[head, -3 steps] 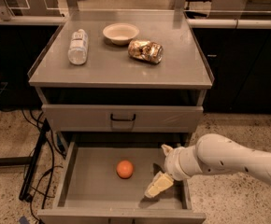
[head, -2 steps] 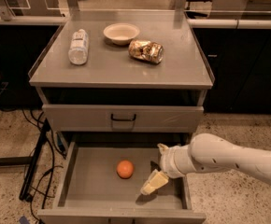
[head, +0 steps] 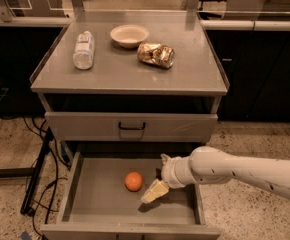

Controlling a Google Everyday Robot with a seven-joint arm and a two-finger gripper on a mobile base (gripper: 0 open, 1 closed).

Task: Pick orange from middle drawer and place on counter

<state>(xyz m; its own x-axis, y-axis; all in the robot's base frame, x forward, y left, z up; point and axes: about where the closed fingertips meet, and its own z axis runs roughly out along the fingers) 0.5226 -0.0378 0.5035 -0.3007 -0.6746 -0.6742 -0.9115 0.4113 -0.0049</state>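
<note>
Terrazzo floor (head: 11, 151), speckled beige, surrounds a grey metal cabinet. Dark low cupboards (head: 265, 74) line the wall behind it, with pale worktops running along their tops. Black cables (head: 39, 184) trail down the cabinet's left side onto the floor.

The counter (head: 130, 71) is a flat, dull grey sheet with low raised rims along its left and right sides. Three things sit towards its back. A clear water bottle (head: 84, 50) lies on its side at the left, a white bowl (head: 129, 35) stands upright in the middle, and a crumpled gold-brown foil snack bag (head: 156, 54) lies to the right of the bowl. The front strip of the counter is bare metal.

Below it, a drawer front with a black handle (head: 131, 126) is closed. The middle drawer (head: 97, 206) beneath is pulled out, showing a flat grey floor. The orange (head: 133, 181) rests on that floor near the centre.

The white arm (head: 235, 168) reaches in from the right, over the drawer's right wall. Its gripper (head: 154, 192) points down and to the left inside the drawer, just beside the orange on its right. It throws a shadow on the drawer floor. The jaws are apart, and they hold nothing.
</note>
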